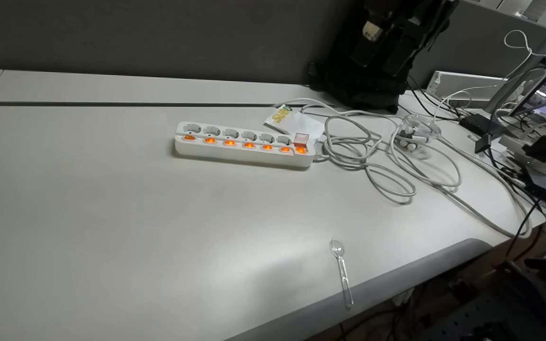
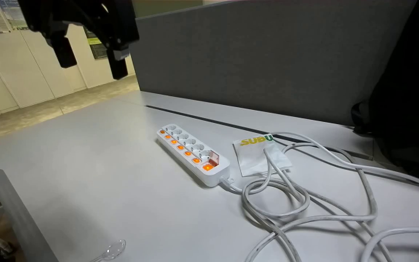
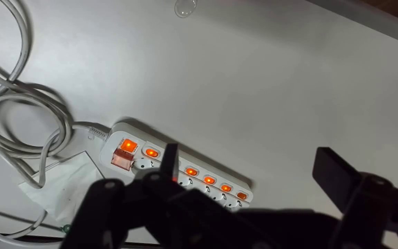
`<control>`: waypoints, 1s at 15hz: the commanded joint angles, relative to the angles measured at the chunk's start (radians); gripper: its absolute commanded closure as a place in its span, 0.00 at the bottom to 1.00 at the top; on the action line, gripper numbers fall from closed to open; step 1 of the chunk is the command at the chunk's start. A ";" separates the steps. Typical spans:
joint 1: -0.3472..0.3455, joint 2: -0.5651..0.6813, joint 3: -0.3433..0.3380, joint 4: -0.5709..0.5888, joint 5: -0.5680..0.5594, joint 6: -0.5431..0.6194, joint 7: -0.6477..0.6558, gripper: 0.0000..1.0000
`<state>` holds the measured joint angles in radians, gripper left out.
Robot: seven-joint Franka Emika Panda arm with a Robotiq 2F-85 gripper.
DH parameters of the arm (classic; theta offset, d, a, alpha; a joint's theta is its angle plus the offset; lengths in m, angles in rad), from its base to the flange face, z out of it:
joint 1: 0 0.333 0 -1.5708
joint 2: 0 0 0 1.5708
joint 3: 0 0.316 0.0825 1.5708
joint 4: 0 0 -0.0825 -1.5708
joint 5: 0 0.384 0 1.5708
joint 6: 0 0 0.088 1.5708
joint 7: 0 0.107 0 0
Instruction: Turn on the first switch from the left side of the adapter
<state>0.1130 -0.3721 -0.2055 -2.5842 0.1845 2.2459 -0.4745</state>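
The adapter is a long white strip lying flat on the desk, in both exterior views and the wrist view. Its first switch, at the end opposite the cord, looks darker and unlit in the wrist view. It also shows in an exterior view. The other orange-red switches glow. My gripper is open and empty, high above the desk and apart from the adapter. In the wrist view, its fingers are wide apart, and the left one hides part of the strip.
Grey-white cables lie coiled by the cord end, beside a paper napkin. A clear plastic spoon lies near the desk's front edge. A dark partition and a black backpack stand behind.
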 commanded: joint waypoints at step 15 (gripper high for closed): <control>-0.050 0.441 0.162 0.180 -0.049 0.465 0.366 0.00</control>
<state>0.0935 -0.0880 -0.0939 -2.5264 0.2096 2.6927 -0.2767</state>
